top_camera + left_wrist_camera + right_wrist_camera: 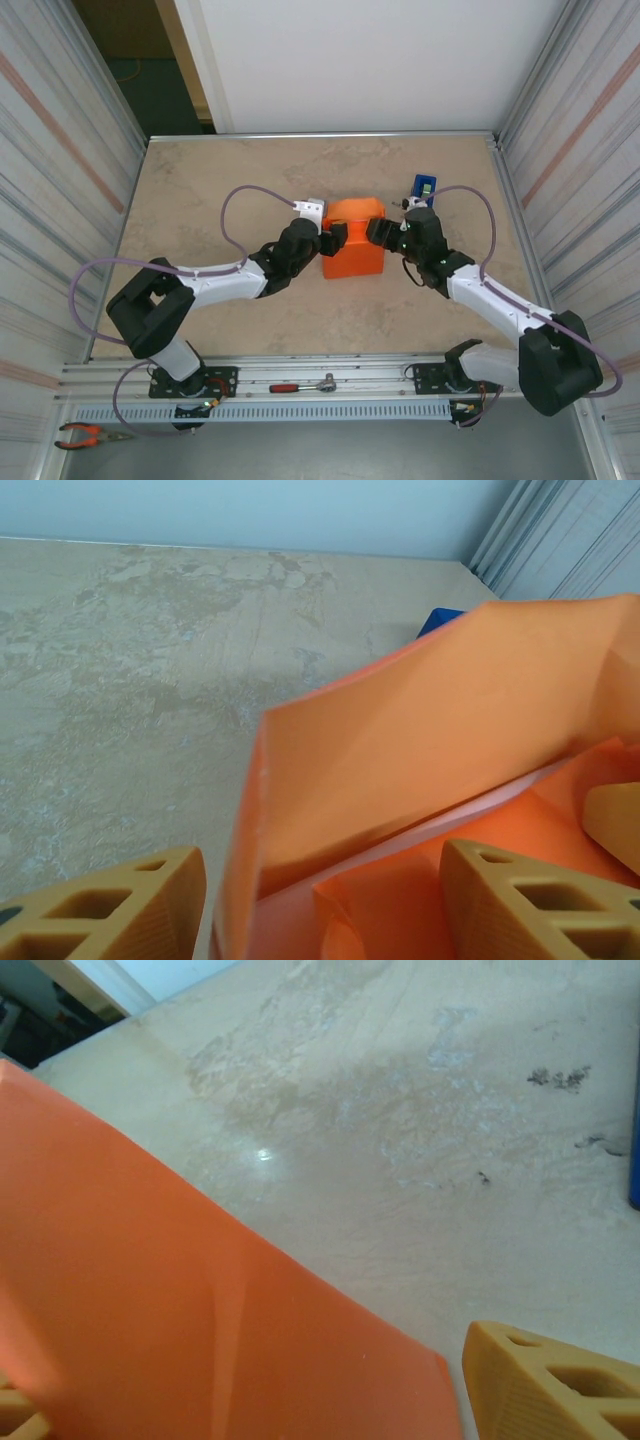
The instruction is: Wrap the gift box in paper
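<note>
Paper (352, 262), mid-frame: thin, light, floppy, prob. tears easily; pinch at flap edge. L tool (333, 238), R tool (376, 231): both unclenched, straddling paper.

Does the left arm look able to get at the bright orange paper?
Probably yes. The left end effector is right at the left side of the bright orange folded paper sheet, one yellow finger over its folds, and nothing lies between them.
</note>
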You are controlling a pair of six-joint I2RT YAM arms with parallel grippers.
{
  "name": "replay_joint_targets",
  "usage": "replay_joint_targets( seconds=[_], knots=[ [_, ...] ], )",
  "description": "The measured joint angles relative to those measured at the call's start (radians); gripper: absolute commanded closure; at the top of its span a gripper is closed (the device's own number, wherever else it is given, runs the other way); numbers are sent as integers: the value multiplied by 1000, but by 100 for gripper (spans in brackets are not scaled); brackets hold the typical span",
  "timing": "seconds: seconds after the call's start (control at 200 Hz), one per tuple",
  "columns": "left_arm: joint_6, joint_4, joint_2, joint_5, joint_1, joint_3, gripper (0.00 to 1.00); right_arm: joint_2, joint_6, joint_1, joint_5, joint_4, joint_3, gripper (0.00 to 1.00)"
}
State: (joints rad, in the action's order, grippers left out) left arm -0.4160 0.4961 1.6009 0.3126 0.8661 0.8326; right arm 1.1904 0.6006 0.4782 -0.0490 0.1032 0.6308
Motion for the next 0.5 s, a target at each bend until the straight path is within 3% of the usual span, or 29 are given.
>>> replay_joint_targets(
  seconds=[0.286,0.501],
  knots=[
    [0,3,0,16,0,0,52,30,-28,89,-134,127,-27,53],
    [26,-6,16,55,-5,27,73,34,-33,99,-165,136,-23,81]
  ],
)
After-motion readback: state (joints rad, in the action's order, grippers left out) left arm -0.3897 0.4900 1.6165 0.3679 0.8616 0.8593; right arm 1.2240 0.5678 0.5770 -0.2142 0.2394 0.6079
